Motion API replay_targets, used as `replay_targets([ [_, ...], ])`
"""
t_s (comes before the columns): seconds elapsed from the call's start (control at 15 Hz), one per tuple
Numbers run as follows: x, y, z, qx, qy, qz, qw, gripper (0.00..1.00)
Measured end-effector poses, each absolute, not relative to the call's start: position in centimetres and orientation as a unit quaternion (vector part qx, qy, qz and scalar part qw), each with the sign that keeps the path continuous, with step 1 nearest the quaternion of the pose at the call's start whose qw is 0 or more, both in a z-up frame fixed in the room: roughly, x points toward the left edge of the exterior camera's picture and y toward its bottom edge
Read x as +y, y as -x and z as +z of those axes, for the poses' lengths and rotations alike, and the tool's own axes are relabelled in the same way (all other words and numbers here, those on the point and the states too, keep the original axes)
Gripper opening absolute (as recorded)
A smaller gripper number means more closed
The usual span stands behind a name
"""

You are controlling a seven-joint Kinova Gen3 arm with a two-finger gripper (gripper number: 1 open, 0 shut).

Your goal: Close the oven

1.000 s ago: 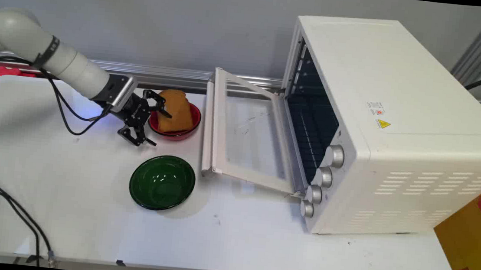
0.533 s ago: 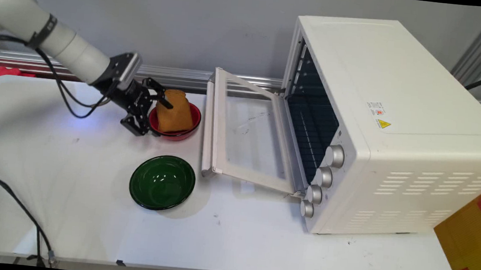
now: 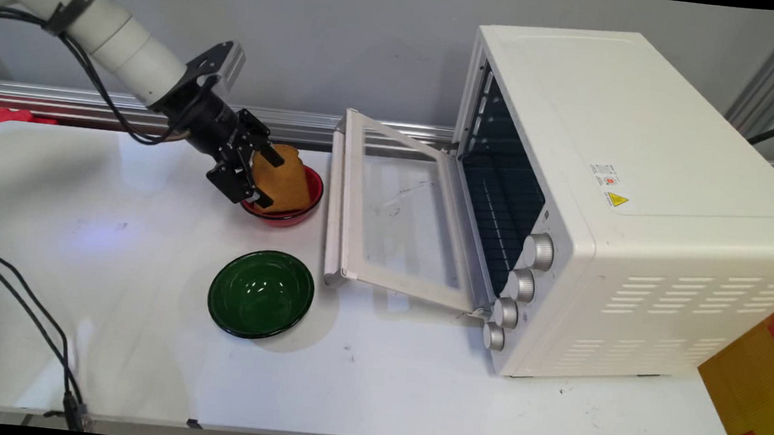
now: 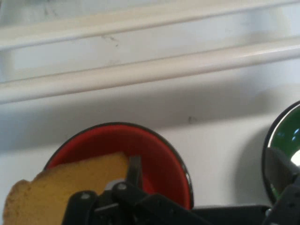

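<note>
END EFFECTOR: your end effector is spread wide around the bread | BOWLS: red bowl upper left of frame, green bowl below | OVEN: oven right, door open

Glossy red bowl, glossy green bowl, matt porous bread slice

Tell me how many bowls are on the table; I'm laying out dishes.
2. The red bowl sits by the oven door, holding the bread slice at the claw. The green bowl stands nearer the camera.
</note>
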State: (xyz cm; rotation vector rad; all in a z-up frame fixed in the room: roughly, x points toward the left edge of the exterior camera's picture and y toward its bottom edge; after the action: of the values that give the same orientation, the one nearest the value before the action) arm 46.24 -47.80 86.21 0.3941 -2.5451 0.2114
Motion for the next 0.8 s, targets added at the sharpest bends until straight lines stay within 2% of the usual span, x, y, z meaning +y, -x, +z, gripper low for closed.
replay_targets([
  [0.07, -47.9, -46.0, 86.4, -0.946, -0.155, 0.073, 0.276, 1.0],
  [0.13, -48.0, -45.8, 86.6, -0.944, -0.164, 0.066, 0.278, 0.0],
  [0.53, -48.5, -45.2, 86.6, -0.936, -0.202, 0.04, 0.287, 0.0],
  [0.8, -49.0, -44.8, 85.2, -0.93, -0.208, 0.032, 0.301, 0.0],
])
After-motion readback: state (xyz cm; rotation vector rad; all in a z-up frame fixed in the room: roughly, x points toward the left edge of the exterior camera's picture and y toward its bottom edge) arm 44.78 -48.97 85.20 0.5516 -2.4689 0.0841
